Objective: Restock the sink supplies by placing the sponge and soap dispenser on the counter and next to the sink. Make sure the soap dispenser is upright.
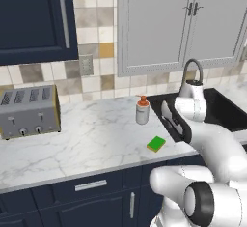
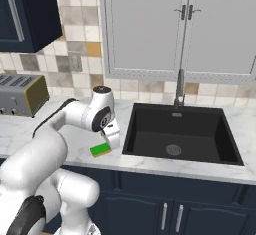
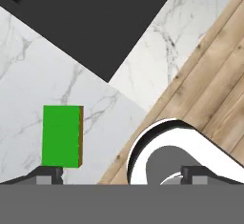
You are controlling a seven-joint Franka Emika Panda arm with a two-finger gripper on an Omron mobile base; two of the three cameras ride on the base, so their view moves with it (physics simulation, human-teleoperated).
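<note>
Just under my wide-apart pincer point(image 3: 121, 178) lies the sponge point(image 3: 61, 136), probably light and soft, best pinched across its narrow sides.

Both base views look forward and down at the marble tabletop point(image 1: 96, 139) and sink point(image 2: 180, 134) (from opposite sides); the hand view looks down close.

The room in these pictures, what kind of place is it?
A home kitchen, by the look of it, and a rendered one: a black sink with a gooseneck faucet set in a marble counter over navy cabinets, a silver toaster against a tiled wall, and a soap dispenser and green sponge beside the basin.
</note>
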